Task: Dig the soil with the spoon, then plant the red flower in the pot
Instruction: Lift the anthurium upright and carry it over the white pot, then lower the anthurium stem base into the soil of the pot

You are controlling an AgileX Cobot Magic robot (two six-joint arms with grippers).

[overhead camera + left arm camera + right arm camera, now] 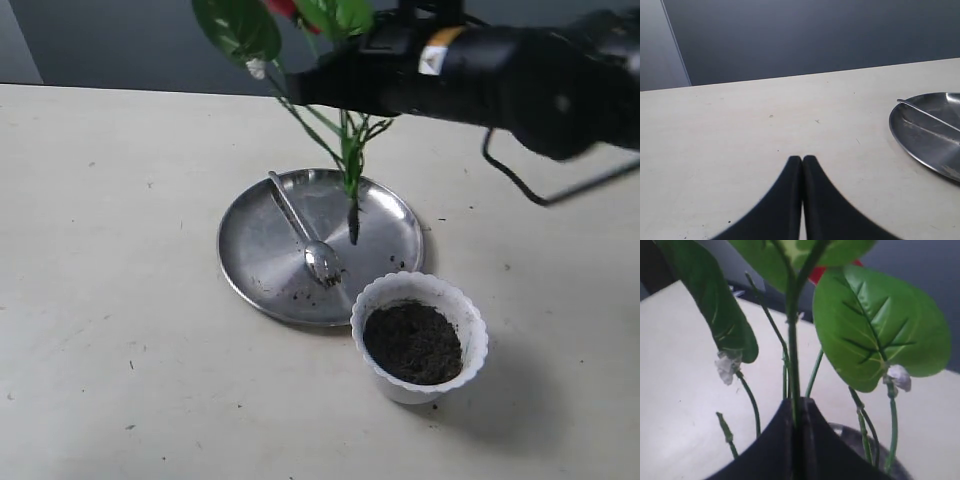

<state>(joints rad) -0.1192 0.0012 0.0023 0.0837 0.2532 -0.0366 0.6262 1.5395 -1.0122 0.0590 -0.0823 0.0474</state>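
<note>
My right gripper (799, 402) is shut on the red flower's (351, 150) main green stem and holds it upright above the steel plate (250, 260). Its dark pointed base hangs just over the plate, behind the pot. Broad green leaves (880, 325) and a sliver of red spathe (816, 274) fill the right wrist view. The spoon (305, 235) lies on the plate, bowl toward the pot. The white scalloped pot (420, 335) stands in front of the plate, filled with dark soil (412, 343). My left gripper (802, 159) is shut and empty, well above the table to the plate's left.
The steel plate's rim (920, 125) and the spoon handle (925, 112) show at the edge of the left wrist view. A black cable (540, 190) loops from the right arm over the table. Soil crumbs dot the plate near the spoon's bowl.
</note>
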